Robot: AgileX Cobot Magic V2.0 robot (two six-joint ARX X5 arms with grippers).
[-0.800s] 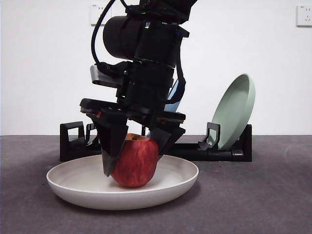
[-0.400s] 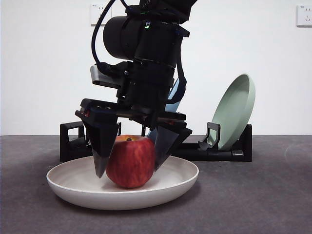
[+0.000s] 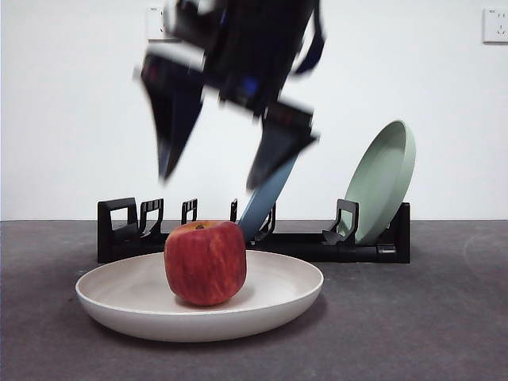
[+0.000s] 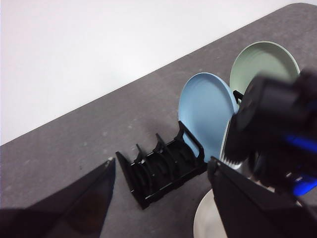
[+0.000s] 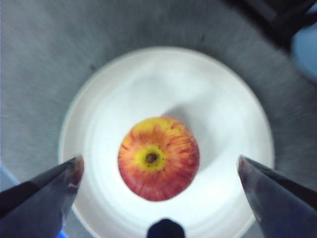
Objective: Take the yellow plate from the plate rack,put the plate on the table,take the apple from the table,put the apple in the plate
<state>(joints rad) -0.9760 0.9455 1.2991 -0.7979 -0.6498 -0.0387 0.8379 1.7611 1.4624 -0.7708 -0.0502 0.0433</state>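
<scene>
Front view: red apple (image 3: 205, 263) upright in the middle of the yellow plate (image 3: 294, 295), stem end up, touched by nothing. Plate flat on the dark grey table (image 3: 429, 333), just in front of the black plate rack (image 3: 127, 230). Right gripper (image 3: 213, 171) blurred, above the apple and well clear of it, jaws spread wide and empty, tips pointing down. Behind, a blue plate (image 3: 266, 202) on edge in a middle slot, partly hidden by one jaw; a pale green plate (image 3: 385, 178) leaning at the rack's right end. Several empty upright holders at the rack's left end. White wall behind, with a socket (image 3: 494, 25) at the top right corner.

Left wrist view: left gripper (image 4: 161, 171) high over the table (image 4: 74, 144), jaws parted, nothing between them. Below, the rack (image 4: 161, 166) with the blue plate (image 4: 205, 114) and the pale green plate (image 4: 262, 62) standing in it. Other arm's dark blurred body across part of the plates; a sliver of the yellow plate (image 4: 203, 223) beside the jaw.

Right wrist view: right gripper (image 5: 158, 171) directly over the apple (image 5: 158, 158), jaws far apart at either side, released. Apple centred in the yellow plate (image 5: 109, 99), yellow patch around the stem. Table (image 5: 39, 59) around the plate blurred; rack corner (image 5: 277, 20) and a bit of the blue plate (image 5: 304, 49) at one edge
</scene>
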